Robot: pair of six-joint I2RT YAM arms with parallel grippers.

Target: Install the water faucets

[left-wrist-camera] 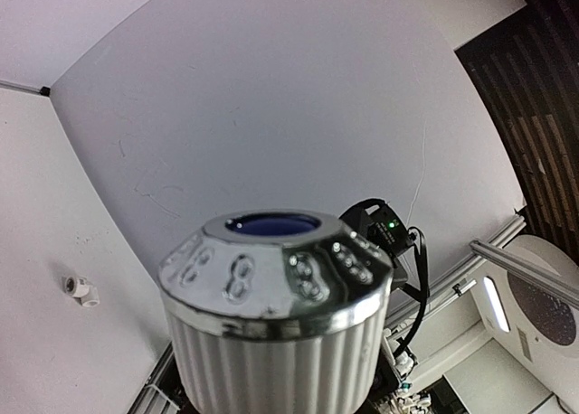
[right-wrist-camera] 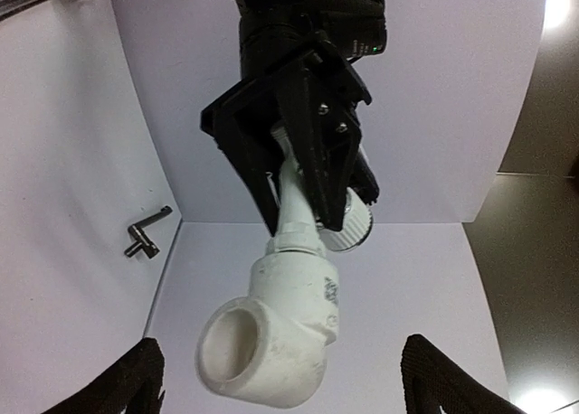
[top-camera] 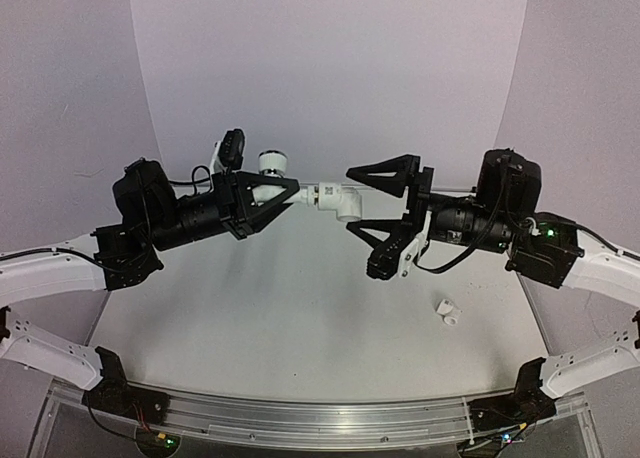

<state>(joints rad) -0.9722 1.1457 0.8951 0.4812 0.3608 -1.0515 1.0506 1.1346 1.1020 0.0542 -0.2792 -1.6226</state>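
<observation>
My left gripper [top-camera: 290, 191] is shut on a white faucet [top-camera: 265, 190], held in the air with its ribbed, chrome-topped knob [top-camera: 272, 163] pointing up. A white elbow fitting [top-camera: 337, 200] sits on the faucet's end. My right gripper [top-camera: 352, 200] is open, with its fingers above and below the elbow and apart from it. In the right wrist view the elbow [right-wrist-camera: 271, 342] hangs between my open fingertips [right-wrist-camera: 136, 378], below the left gripper [right-wrist-camera: 303, 206]. The knob [left-wrist-camera: 271, 278] takes up the lower middle of the left wrist view and hides my left fingers. A second small white fitting [top-camera: 449, 311] lies on the table.
A dark metal crank-shaped bar [right-wrist-camera: 147, 235] lies on the table near the back wall in the right wrist view. The small white fitting also shows in the left wrist view [left-wrist-camera: 80, 289]. A metal rail [top-camera: 300, 418] runs along the table's near edge.
</observation>
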